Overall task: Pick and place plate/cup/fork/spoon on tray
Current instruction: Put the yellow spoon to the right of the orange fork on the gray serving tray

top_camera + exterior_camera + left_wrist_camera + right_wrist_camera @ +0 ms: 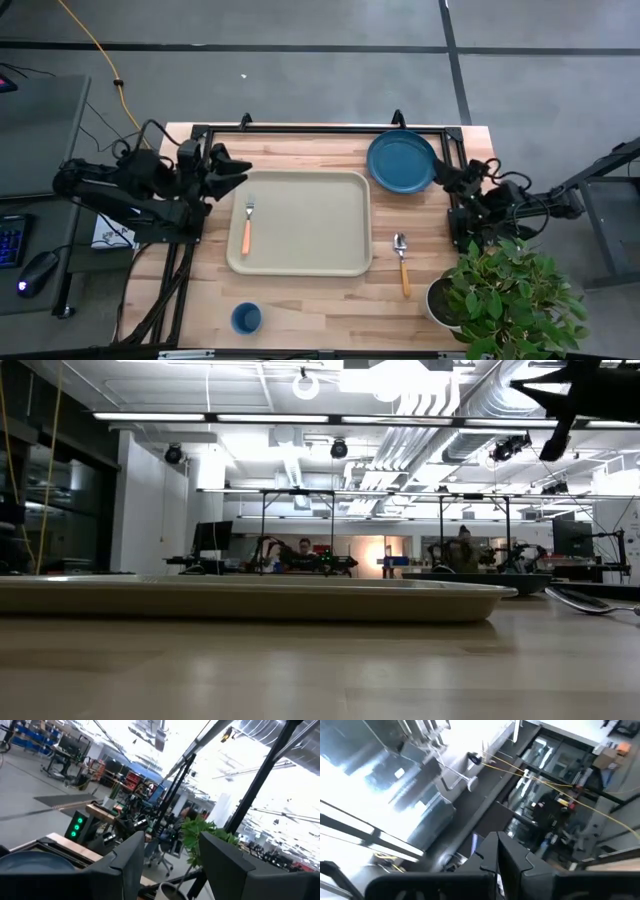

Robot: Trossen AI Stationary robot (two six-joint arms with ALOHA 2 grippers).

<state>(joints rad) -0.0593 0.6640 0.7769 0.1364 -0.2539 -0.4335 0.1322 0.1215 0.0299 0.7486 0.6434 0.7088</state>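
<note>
Only the high view shows the fork lying on the tray, near its left rim. Beside the tray sit the plate, spoon and cup. Left claw hangs open, empty; right claw is shut, empty.

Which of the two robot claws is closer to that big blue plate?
The right gripper, shut, sits just beside the plate. The left gripper, open, is across the tray from it.

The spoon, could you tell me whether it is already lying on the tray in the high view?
No, the spoon lies on the bare wooden table to the right of the tray, apart from its rim.
</note>
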